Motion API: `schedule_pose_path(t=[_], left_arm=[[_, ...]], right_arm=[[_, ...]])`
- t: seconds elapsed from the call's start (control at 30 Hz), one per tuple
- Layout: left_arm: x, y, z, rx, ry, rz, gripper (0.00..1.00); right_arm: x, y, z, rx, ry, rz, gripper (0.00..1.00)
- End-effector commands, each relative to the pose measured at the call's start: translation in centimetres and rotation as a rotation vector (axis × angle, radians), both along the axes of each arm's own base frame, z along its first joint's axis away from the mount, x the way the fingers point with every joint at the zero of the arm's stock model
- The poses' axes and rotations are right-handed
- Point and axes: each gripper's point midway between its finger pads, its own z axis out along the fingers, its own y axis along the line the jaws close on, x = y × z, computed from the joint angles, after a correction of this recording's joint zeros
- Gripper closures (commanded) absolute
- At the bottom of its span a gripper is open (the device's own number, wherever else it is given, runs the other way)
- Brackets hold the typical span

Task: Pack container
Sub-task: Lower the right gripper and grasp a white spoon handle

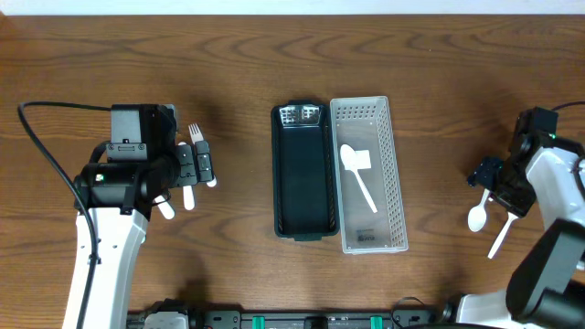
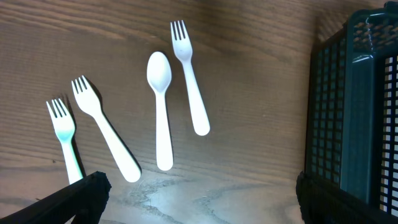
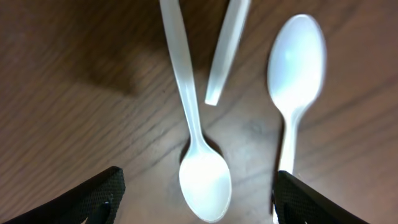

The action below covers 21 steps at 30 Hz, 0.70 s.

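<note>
- Fingers first: the left fingers [image 2: 81, 196] stand wide apart and empty above the bench [image 2: 249, 74]. The right fingers [image 3: 93, 196] are spread less wide and hold nothing.
- Between the right pair lies the bowl of a white spoon [image 3: 204, 177], with a second spoon [image 3: 296, 56] just beside it and a loose handle [image 3: 227, 43] between the two.
- Ahead of the left pair, a small spoon [image 2: 160, 106] lies among three forks [image 2: 189, 74], well apart from the baskets.
- At mid-bench the white basket [image 1: 388, 137] holds one packed spoon [image 1: 358, 174] and touches the dark basket [image 1: 302, 183].
- We judge packing barely begun, and a pick-up is the step in hand. The right pair needs to drop to the bench, close on the white spoon, then carry it to the white basket.
- Overhead, the left arm covers most of its cutlery. The right wrist view is blurred and crops the handles, so we cannot tell what the loose handle belongs to. A glint at the dark basket's far end is unreadable.
</note>
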Motion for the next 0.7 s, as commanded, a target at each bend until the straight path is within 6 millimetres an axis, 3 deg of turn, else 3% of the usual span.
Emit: schedule_pose_path(t=[0.0, 0.33, 0.53, 0.67], left_arm=[[0.3, 0.3, 0.4, 0.010, -0.010, 0.011, 0.02], [0.3, 0.3, 0.4, 0.010, -0.010, 0.011, 0.02], [0.3, 0.3, 0.4, 0.010, -0.010, 0.011, 0.02], [0.3, 0.3, 0.4, 0.010, -0.010, 0.011, 0.02]], right_arm=[[0.0, 0.2, -1.4, 0.038, 0.030, 0.034, 0.21], [-0.5, 0.7, -4.9, 0.088, 0.118, 0.040, 0.20], [-0.3, 0.7, -5.8, 0.094, 0.120, 0.044, 0.21], [0.0, 0.8, -6.0, 0.098, 0.106, 0.047, 0.32]])
